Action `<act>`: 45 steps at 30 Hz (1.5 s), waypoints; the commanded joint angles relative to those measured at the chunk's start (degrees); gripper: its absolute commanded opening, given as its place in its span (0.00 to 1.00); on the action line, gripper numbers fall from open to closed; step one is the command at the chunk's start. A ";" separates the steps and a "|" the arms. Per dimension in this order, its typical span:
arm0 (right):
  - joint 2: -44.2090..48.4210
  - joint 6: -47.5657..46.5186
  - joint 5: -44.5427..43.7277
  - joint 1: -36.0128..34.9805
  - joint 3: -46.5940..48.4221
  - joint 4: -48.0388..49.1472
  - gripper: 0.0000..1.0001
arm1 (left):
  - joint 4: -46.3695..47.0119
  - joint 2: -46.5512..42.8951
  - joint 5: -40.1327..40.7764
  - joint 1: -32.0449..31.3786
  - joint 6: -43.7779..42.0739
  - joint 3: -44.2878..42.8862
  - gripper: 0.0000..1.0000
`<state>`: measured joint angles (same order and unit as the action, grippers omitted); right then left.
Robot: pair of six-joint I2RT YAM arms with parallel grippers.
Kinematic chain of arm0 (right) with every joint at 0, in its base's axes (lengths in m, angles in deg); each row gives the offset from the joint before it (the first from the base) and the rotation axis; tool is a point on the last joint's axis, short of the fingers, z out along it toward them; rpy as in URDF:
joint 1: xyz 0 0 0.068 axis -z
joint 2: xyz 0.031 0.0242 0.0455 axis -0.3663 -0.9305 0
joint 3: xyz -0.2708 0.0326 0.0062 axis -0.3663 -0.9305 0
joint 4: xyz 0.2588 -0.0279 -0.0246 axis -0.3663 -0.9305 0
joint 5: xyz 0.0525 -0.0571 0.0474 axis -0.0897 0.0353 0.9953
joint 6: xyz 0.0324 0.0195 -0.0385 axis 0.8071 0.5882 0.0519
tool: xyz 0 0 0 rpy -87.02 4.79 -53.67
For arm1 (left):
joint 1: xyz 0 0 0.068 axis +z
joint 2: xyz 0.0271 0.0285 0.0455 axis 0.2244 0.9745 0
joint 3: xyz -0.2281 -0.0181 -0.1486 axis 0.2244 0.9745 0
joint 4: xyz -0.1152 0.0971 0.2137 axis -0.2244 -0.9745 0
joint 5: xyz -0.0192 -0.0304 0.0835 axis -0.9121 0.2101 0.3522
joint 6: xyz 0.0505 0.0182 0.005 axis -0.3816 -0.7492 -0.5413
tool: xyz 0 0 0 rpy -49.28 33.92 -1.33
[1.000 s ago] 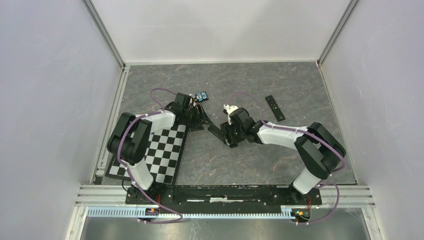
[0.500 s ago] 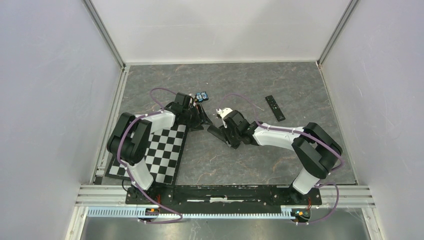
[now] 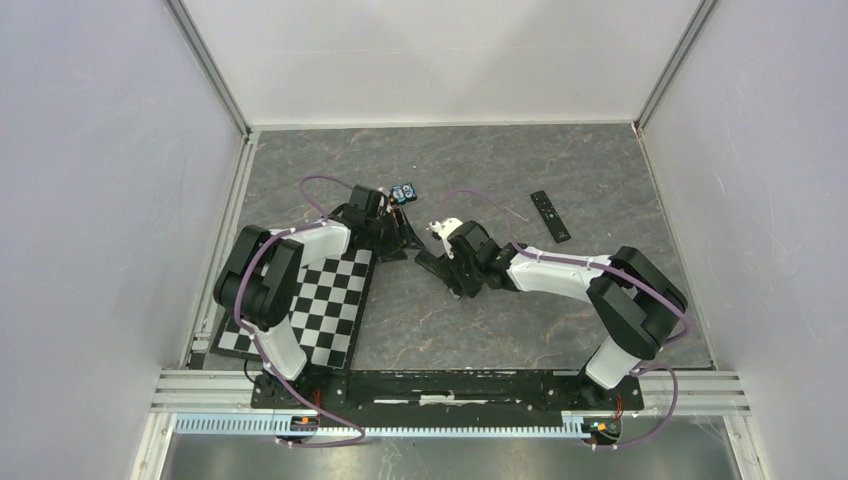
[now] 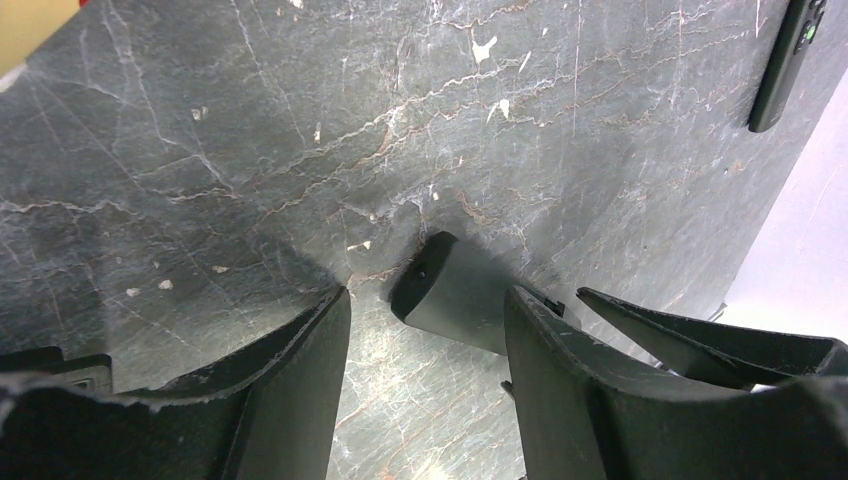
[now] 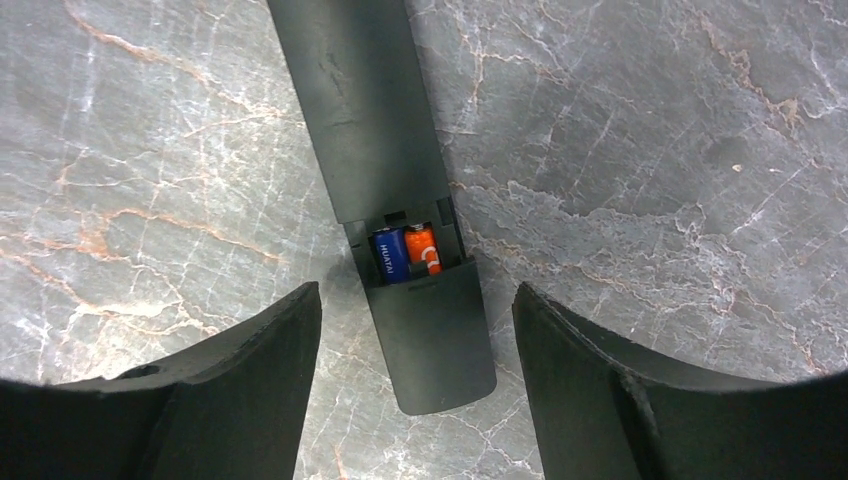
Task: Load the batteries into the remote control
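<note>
A black remote (image 5: 365, 110) lies face down on the stone table. Its battery bay is partly uncovered, and a blue battery (image 5: 388, 255) and an orange-red battery (image 5: 423, 250) sit in it side by side. The cover (image 5: 435, 335) lies over the lower part of the bay. My right gripper (image 5: 415, 300) is open, with its fingers on either side of the cover end and not touching it. My left gripper (image 4: 425, 300) is open and empty at the remote's other end (image 4: 450, 290). In the top view the remote (image 3: 428, 263) lies between the left gripper (image 3: 403, 243) and the right gripper (image 3: 452, 273).
A second black remote (image 3: 551, 216) lies at the back right; it also shows in the left wrist view (image 4: 790, 60). A blue-and-black gadget (image 3: 403, 193) sits behind the left wrist. A checkerboard mat (image 3: 300, 305) lies at the front left. Walls enclose the table.
My right gripper has moved a little to the left and toward the front. The left arm has not moved.
</note>
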<state>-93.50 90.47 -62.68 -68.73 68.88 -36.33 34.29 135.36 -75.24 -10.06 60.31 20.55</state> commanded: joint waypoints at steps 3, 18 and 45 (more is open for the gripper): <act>2.86 -3.39 5.85 0.97 0.79 -0.46 0.76 | -2.10 -1.24 2.05 -0.13 -3.13 -0.98 0.65; -1.50 -12.68 15.80 5.25 4.60 -7.02 0.72 | -2.28 -1.48 2.18 -0.13 -3.21 -0.93 0.65; -6.95 -10.02 5.80 1.04 8.06 -9.10 0.42 | -3.24 -0.99 2.76 -0.11 -3.31 -1.50 0.65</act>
<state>-98.03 79.32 -54.11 -66.57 75.57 -43.89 33.08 135.34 -74.37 -10.06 59.91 20.03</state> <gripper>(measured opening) 0.449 0.648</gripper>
